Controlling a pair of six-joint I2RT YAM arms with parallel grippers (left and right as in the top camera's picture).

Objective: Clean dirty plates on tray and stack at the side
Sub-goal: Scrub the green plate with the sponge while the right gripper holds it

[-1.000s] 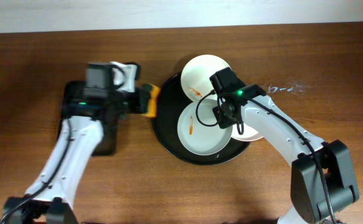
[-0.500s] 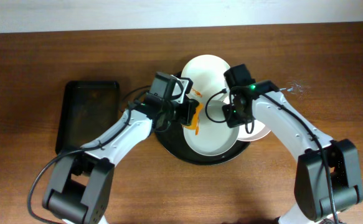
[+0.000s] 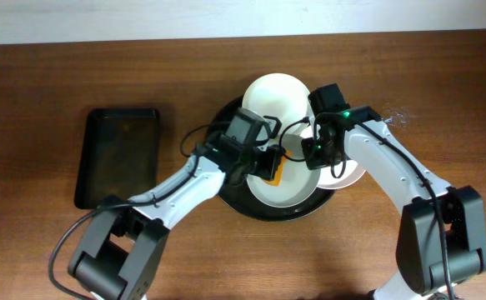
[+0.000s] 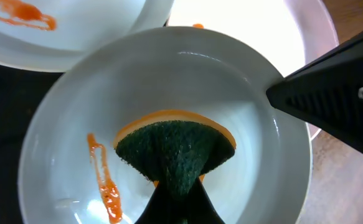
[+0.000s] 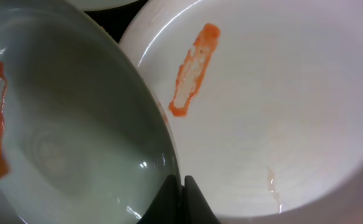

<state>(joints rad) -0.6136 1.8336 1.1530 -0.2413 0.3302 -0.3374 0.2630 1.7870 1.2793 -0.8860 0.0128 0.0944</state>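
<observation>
Three plates lie on the round black tray (image 3: 263, 214): a white plate (image 3: 274, 96) at the back, a pale blue plate (image 3: 297, 190) in the middle and a pinkish plate (image 3: 348, 175) at the right. My left gripper (image 3: 268, 162) is shut on an orange sponge with a green pad (image 4: 175, 149), which is over the pale blue plate (image 4: 63, 137) beside an orange smear (image 4: 105, 183). My right gripper (image 5: 180, 186) is shut on that plate's right rim (image 5: 169, 149). The pinkish plate (image 5: 281, 112) carries an orange smear (image 5: 193, 68).
A smaller rectangular black tray (image 3: 122, 154) sits on the wooden table to the left of the round tray. The white plate (image 4: 75, 25) also has an orange smear (image 4: 25, 14). The right arm (image 3: 393, 179) crosses the pinkish plate.
My left arm has swung right from the rectangular tray, carrying the sponge to the pale blue plate. The right gripper has stayed at that plate's right rim, shifting slightly.
</observation>
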